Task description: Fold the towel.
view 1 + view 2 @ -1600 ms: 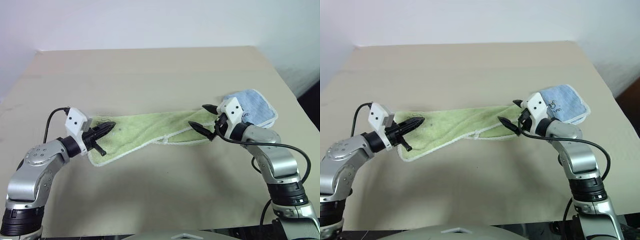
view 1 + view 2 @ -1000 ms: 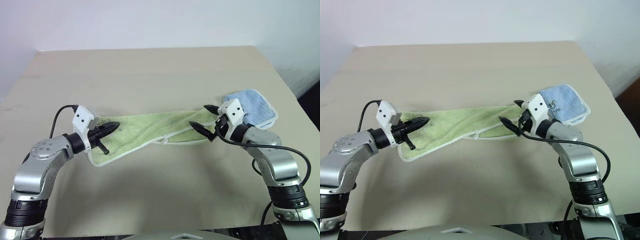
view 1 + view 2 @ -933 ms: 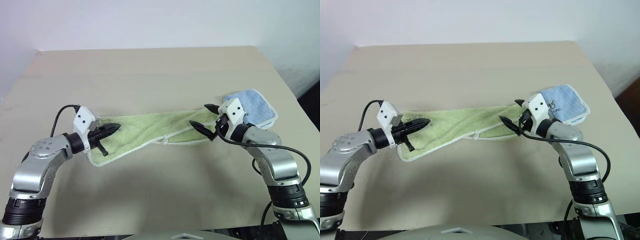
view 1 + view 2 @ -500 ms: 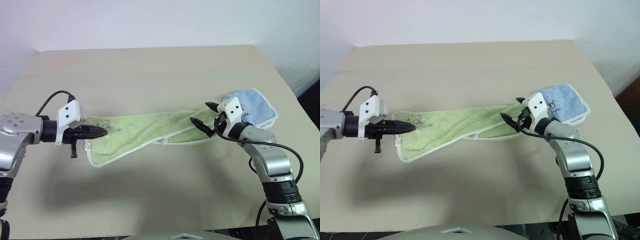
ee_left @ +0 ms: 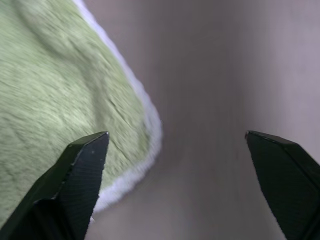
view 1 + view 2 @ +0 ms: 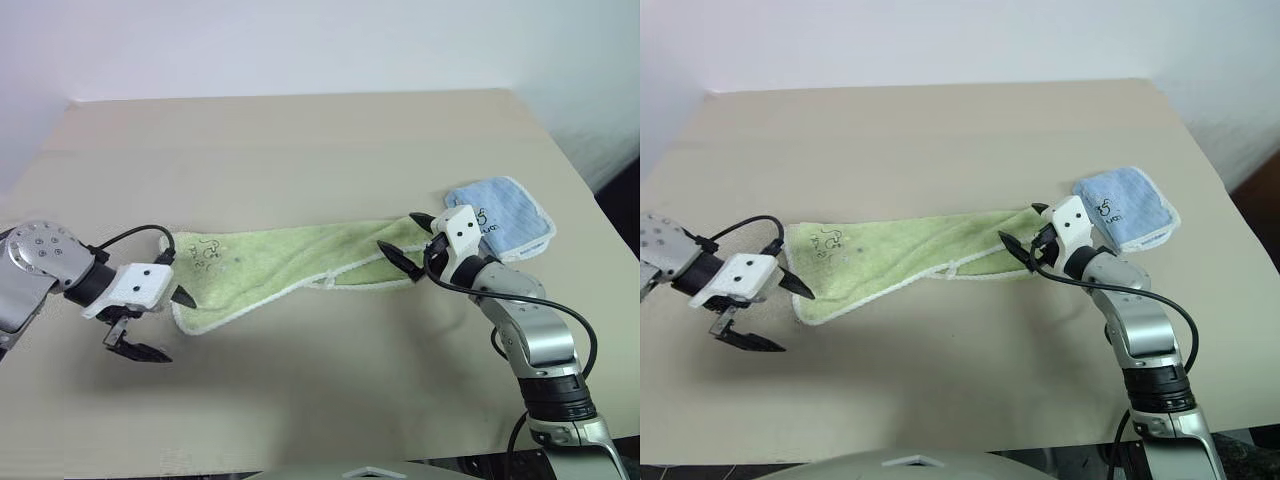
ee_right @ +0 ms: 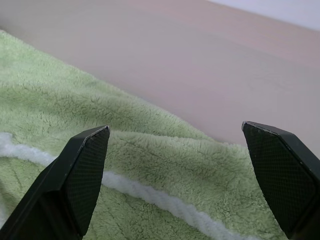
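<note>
Beige table (image 6: 300, 130) under a pale wall. Across mid-frame, lying flat and slightly twisted: the towel (image 6: 290, 255), yellow-green with white edging, small dark print near its left end. At lower left, the left gripper (image 6: 160, 325), fingers spread wide, empty, just off the towel's left corner. At centre right, the right gripper (image 6: 405, 245), likewise spread, empty, over the towel's right end. Behind it, a folded light blue towel (image 6: 505, 215).

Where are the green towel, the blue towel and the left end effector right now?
green towel (image 6: 290, 255), left eye view, middle of its length
blue towel (image 6: 510, 215), left eye view, its centre
left end effector (image 6: 165, 325), left eye view, between its open fingertips
</note>
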Robot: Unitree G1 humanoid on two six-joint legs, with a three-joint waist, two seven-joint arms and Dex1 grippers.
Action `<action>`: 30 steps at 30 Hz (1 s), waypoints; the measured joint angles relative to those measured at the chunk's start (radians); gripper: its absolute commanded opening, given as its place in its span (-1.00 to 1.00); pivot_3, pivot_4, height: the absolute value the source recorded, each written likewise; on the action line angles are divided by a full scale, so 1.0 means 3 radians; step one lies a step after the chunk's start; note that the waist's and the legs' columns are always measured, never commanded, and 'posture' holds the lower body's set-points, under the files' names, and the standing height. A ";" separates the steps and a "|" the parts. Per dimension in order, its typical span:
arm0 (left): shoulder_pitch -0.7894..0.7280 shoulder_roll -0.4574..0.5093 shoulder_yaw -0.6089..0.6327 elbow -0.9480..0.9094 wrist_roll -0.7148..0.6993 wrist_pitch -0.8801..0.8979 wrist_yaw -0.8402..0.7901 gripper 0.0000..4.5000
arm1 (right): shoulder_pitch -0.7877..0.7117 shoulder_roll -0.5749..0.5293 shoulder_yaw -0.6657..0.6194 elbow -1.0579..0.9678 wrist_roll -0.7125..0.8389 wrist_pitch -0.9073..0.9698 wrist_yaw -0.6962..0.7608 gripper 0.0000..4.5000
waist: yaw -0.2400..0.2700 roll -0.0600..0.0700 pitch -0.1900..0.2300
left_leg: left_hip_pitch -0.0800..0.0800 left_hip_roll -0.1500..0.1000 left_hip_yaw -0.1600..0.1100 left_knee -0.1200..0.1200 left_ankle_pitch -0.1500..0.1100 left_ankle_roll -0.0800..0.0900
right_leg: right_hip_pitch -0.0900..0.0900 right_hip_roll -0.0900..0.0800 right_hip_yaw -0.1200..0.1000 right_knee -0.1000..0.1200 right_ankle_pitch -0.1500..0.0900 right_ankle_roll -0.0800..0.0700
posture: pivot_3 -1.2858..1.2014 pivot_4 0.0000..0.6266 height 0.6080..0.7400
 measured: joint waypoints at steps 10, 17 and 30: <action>-0.0096 -0.0363 -0.0030 0.0128 0.0498 -0.0150 0.0109 0.71 | 0.0028 0.0059 0.0012 -0.0101 0.0006 0.0077 -0.0024 1.00 | -0.0001 -0.0001 0.0000 | 0.0000 0.0000 0.0001 0.0003 0.0000 0.0002 | 0.0002 0.0003 -0.0001 0.0001 0.0004 0.0009 | 0.03 -0.52 0.82; -0.0040 -0.0444 0.0079 0.0181 0.0573 -0.0171 0.0234 -0.33 | 0.0034 0.0061 0.0012 -0.0102 0.0013 0.0114 -0.0007 1.00 | -0.0008 -0.0001 0.0000 | 0.0001 0.0001 0.0001 0.0004 0.0001 0.0003 | 0.0002 0.0003 0.0000 0.0003 0.0005 0.0009 | 0.03 -0.52 0.82; 0.0028 -0.0515 0.0515 0.0297 0.0421 0.0102 0.0504 -0.99 | -0.0253 -0.0352 -0.0022 0.0132 -0.0203 -0.0138 0.0152 1.00 | -0.0003 -0.0001 0.0000 | 0.0003 0.0001 0.0001 0.0008 0.0001 0.0002 | 0.0004 0.0004 -0.0001 0.0005 0.0005 0.0010 | 0.03 -0.52 0.82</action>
